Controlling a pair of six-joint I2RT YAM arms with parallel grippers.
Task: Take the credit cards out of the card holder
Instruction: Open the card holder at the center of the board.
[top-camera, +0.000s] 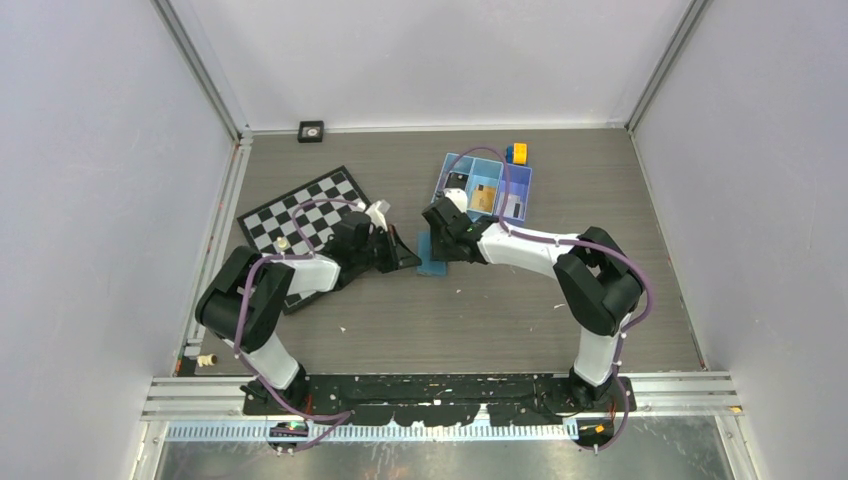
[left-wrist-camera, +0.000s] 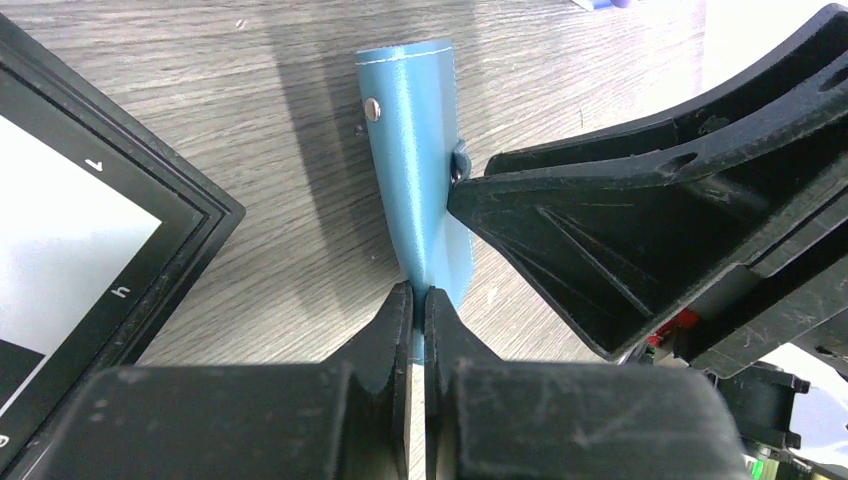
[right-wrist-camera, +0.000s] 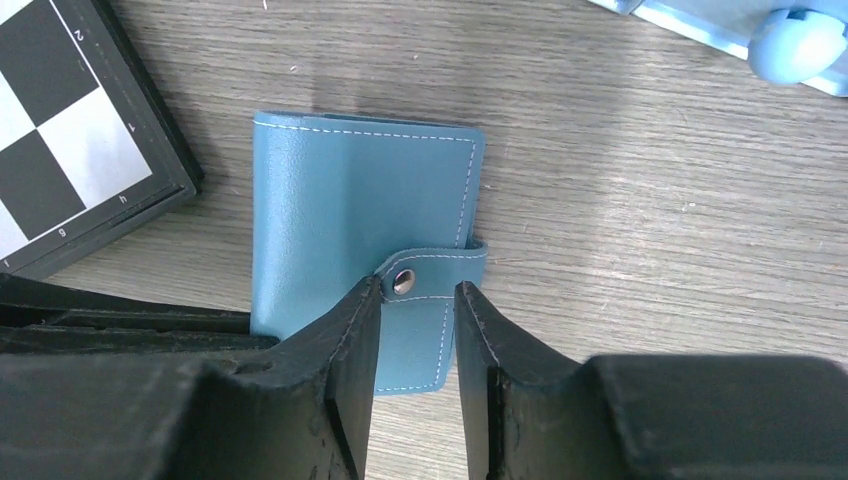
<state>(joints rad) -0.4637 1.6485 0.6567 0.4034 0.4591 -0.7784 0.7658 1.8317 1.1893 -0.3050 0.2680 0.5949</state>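
Left fingers (left-wrist-camera: 385, 345) are clamped on an edge of the card holder (left-wrist-camera: 412, 150); right fingers (right-wrist-camera: 345, 345) are held part-open astride its snap tab (right-wrist-camera: 430, 268).

The chessboard (right-wrist-camera: 60, 110) has small pale coordinate marks on its black border. In the right wrist view, "2" and "1" run along one edge, and "h" and "g" along the adjoining edge. The left wrist view shows "h" and "1" near that same corner
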